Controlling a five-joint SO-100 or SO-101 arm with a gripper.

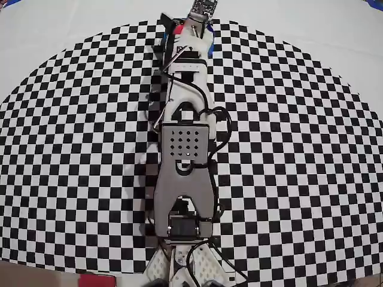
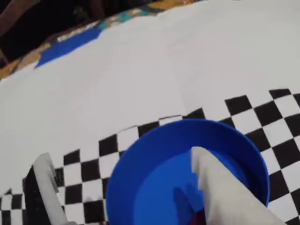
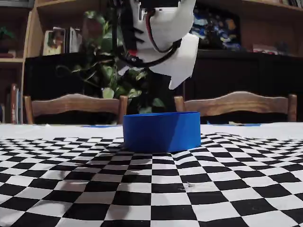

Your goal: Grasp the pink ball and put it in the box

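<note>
blue box on checkered cloth, white fingers above it, spread apart, contents unclear

Round bright-blue box standing on a black-and-white checkered cloth, white robot gripper hanging just above its rim, fingertips pointing nearly level, two wooden chair backs and a leafy plant behind

A black-and-white checkered cloth covers the tabletop. In the fixed view, two wooden chair backs stand at its far edge, with a leafy green plant between them and dark wooden shelving beyond.
</note>
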